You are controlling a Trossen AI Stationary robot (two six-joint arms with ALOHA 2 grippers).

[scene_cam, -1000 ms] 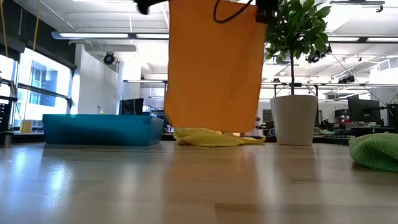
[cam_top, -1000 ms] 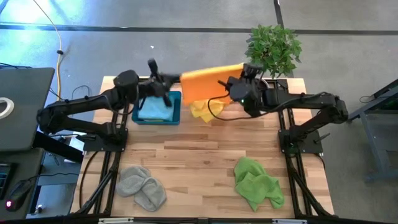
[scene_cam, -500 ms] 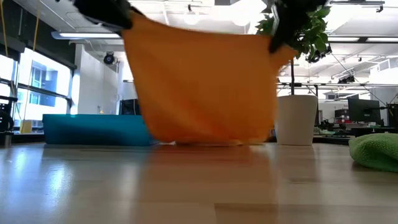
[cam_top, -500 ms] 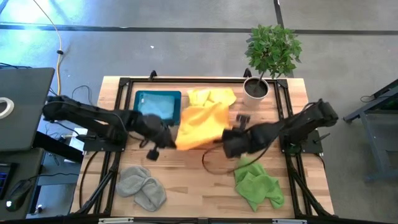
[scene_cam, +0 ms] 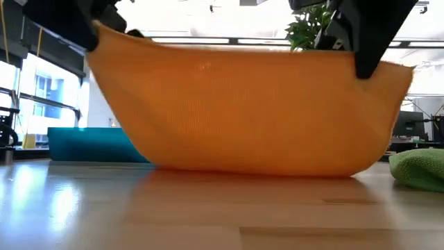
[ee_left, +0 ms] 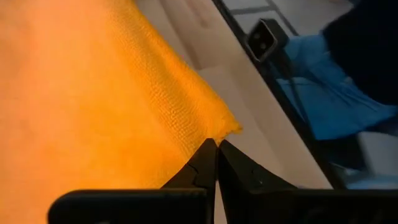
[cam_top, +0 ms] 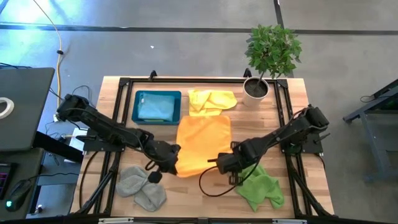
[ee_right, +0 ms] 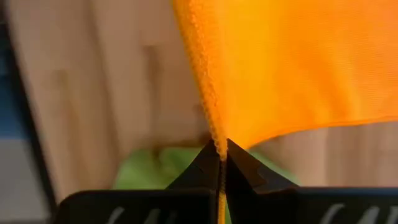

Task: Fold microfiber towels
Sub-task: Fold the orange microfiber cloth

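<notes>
The orange towel point(cam_top: 202, 143) lies spread on the middle of the table, and its near edge is raised. In the low view the orange towel point(scene_cam: 243, 111) sags between its two held corners down to the wood. My left gripper point(cam_top: 168, 163) is shut on its near left corner. My right gripper point(cam_top: 224, 163) is shut on its near right corner. The yellow towel point(cam_top: 211, 99) lies crumpled beyond it. A light blue towel point(cam_top: 154, 107) lies in the teal tray point(cam_top: 135, 107). My left gripper pinches the orange towel's near left corner point(ee_left: 219, 129) between its two fingertips. The corner is held above the table and the cloth slopes away down to the wood. My right gripper pinches the towel's near right corner point(ee_right: 214, 138) at its edge between its two fingertips. That corner is also held up, and the cloth between the two corners sags.
A grey towel point(cam_top: 142, 186) lies at the near left and a green towel point(cam_top: 258, 183) at the near right, close under my right arm. A potted plant point(cam_top: 268, 56) stands at the far right corner. Bare wood shows between the grey and green towels.
Both grippers have carried the orange towel from high over the far edge toward the near edge and down. The towel, which hung straight below them, has been drawn over the table: its far part now lies flat and only its near edge stays raised.
</notes>
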